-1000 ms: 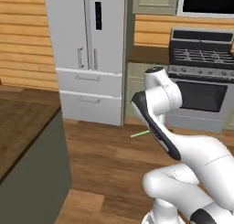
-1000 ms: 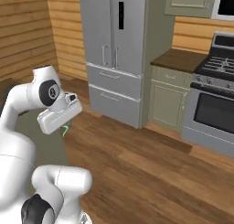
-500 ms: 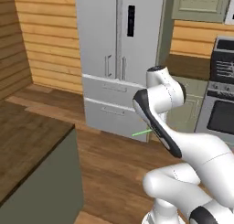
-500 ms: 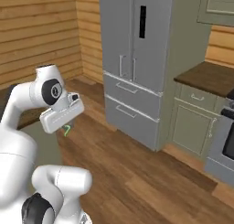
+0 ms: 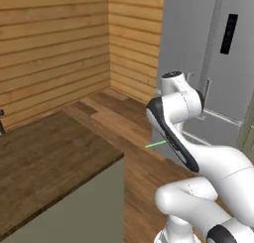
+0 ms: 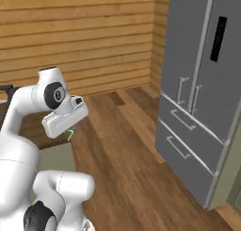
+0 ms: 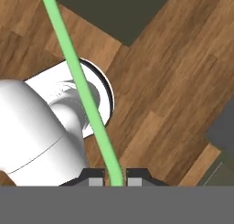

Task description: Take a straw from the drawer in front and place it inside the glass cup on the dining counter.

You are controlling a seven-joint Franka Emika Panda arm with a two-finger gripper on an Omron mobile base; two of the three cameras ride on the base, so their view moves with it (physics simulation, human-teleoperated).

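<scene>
My gripper (image 7: 116, 179) is shut on the lower end of the light green straw (image 7: 82, 86), which runs up and away from the fingertips over the wood floor. In the left base view the straw (image 5: 156, 144) sticks out to the left from behind my forearm. In the right base view its bent tip (image 6: 70, 135) shows just under the white hand (image 6: 63, 120). The dark brown wood-grain dining counter (image 5: 44, 160) fills the lower left, well left of the straw. The glass cup and the drawer are out of view.
A tall grey fridge (image 5: 218, 63) (image 6: 202, 84) stands to the right, with drawer fronts at its bottom. A plank wall (image 5: 54, 43) runs behind. Open wood floor (image 6: 127, 150) lies between counter and fridge.
The whole picture has swung: the stove and cabinets have slid out on the right, the fridge has moved right, the counter has grown. The arm's pose and its grip on the straw look unchanged.
</scene>
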